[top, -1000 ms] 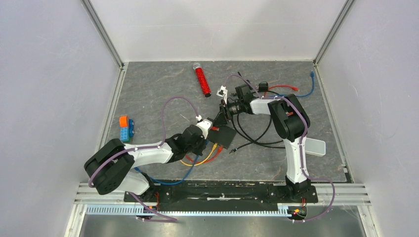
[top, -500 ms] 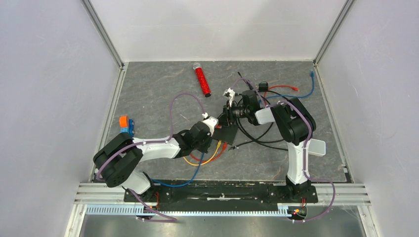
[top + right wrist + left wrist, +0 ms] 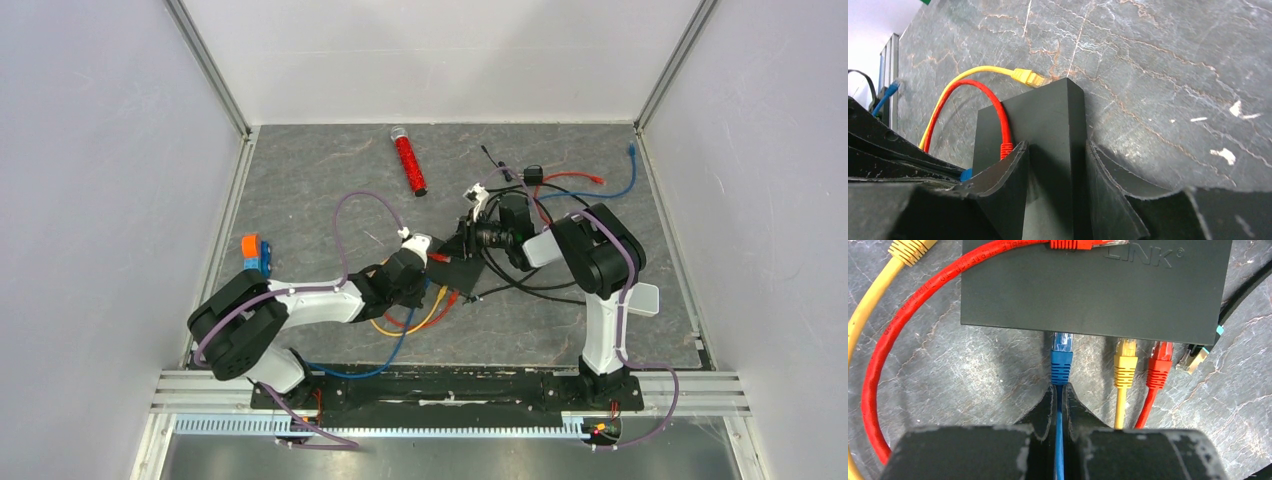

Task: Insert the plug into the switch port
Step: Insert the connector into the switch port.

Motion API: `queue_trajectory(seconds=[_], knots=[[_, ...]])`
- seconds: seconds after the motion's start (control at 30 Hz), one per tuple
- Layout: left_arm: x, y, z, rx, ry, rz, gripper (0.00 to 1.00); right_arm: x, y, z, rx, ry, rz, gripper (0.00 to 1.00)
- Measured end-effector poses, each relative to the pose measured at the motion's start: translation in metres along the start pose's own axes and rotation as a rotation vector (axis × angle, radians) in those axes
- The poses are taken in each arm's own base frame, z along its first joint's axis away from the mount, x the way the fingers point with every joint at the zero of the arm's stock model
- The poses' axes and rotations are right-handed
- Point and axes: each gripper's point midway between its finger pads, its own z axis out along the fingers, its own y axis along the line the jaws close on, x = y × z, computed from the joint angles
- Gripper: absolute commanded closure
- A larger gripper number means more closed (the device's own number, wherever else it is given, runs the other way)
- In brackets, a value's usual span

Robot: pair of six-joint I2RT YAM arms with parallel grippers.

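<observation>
The left gripper (image 3: 1059, 390) pinches the blue cable (image 3: 1059, 435) just behind the blue plastic plug (image 3: 1061, 357). Its clear tip is at the switch port (image 3: 1062, 334) straight ahead. Push straight, without tilt, while the right gripper (image 3: 1056, 147) clamps the flat black box (image 3: 1048, 120).

Work surface: a grey stone-patterned mat (image 3: 300, 200) with pale veins, flat and evenly lit. White panels (image 3: 430, 55) enclose it at the back and on both sides, joined by slanting aluminium corner posts (image 3: 207, 65). An aluminium rail (image 3: 720, 392) runs along the near edge.
</observation>
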Motion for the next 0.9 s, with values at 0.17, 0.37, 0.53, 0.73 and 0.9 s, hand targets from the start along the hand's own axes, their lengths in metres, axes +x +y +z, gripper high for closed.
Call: queue_trajectory(seconds=[0.17, 0.37, 0.53, 0.73, 0.9], knots=[[-0.002, -0.002, 0.005, -0.004, -0.021, 0.01, 0.98, -0.002, -0.003, -0.004, 0.047, -0.065, 0.042, 0.59], [-0.011, -0.005, 0.019, -0.019, -0.086, 0.121, 0.98, -0.011, -0.014, -0.006, 0.125, -0.139, 0.063, 0.6], [-0.026, 0.006, 0.025, -0.087, -0.134, 0.185, 0.98, -0.017, -0.025, -0.008, 0.185, -0.192, 0.07, 0.6], [-0.035, 0.011, 0.032, -0.059, -0.144, 0.22, 0.98, -0.022, -0.031, -0.008, 0.214, -0.231, 0.061, 0.6], [-0.037, 0.012, 0.034, -0.018, -0.135, 0.249, 0.98, -0.033, -0.038, 0.011, 0.16, -0.136, -0.049, 0.6]])
